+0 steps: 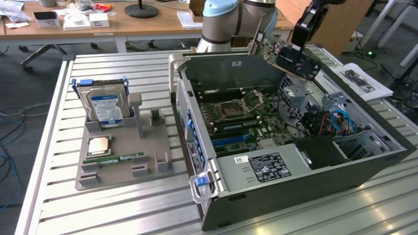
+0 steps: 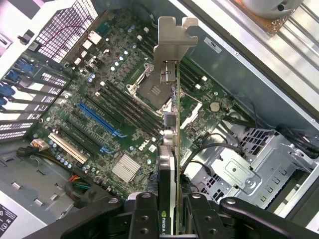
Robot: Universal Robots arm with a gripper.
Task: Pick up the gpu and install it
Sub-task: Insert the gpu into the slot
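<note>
Parts sit on the grey tray [image 1: 91,178] at the exterior view's left, a hard drive [image 1: 104,105] upright among them. Beside it we see the open computer case [image 1: 313,193], its motherboard [image 1: 245,120] bare. Above the case's far corner, toward the right, the gripper [image 1: 302,39] is part-closed on the gpu [image 1: 287,54], clamping its edge, the card tilted and clear of the board. We judge a crooked descent could jam the bracket [image 2: 172,40] against the case wall or miss the blue slot [image 2: 99,118].
</note>
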